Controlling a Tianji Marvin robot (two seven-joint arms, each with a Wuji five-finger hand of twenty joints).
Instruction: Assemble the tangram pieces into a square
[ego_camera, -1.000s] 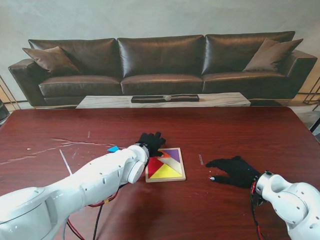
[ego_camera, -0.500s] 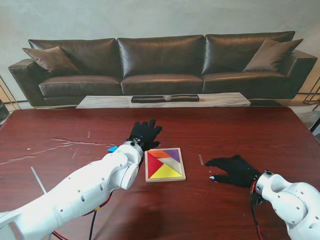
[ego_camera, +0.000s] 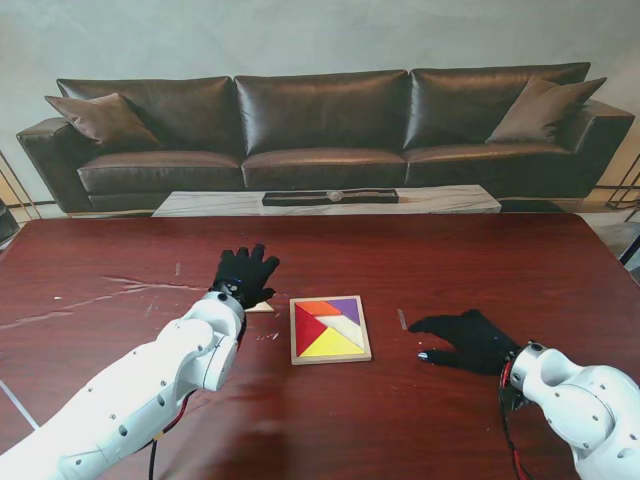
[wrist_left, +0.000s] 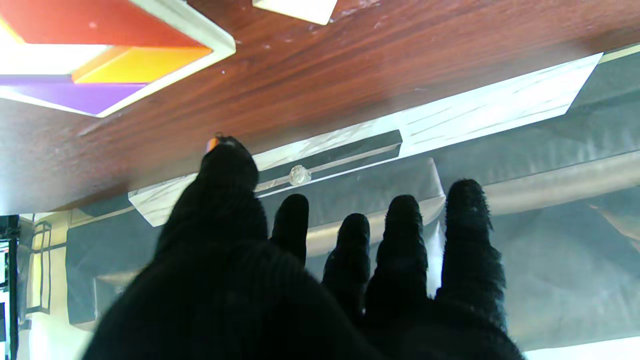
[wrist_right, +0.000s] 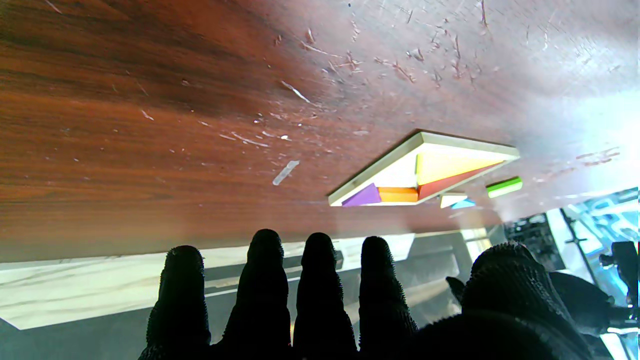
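- Scratched red-brown wood table (ego_camera: 120, 250); dark leather sofa (ego_camera: 320, 130) behind it.
- Tangram tray (ego_camera: 330, 329) mid-table: red, yellow, orange, purple, white pieces inside.
- Left hand (ego_camera: 243, 276) left of tray, fingers spread, empty.
- Right hand (ego_camera: 462, 340) right of tray, splayed, empty.

Right hand (wrist_right: 350, 305) — black-gloved, four fingers (wrist_right: 267, 280) spread side by side with the thumb apart, holding nothing — extended over the scratched wooden desk (wrist_right: 150, 125). Ahead lies the pale-framed tray (wrist_right: 370, 172) with yellow, red, orange, purple and white pieces seated in it. Just beyond its far corner lie loose pieces — green (wrist_right: 504, 186), white (wrist_right: 451, 199), blue (wrist_right: 465, 204).
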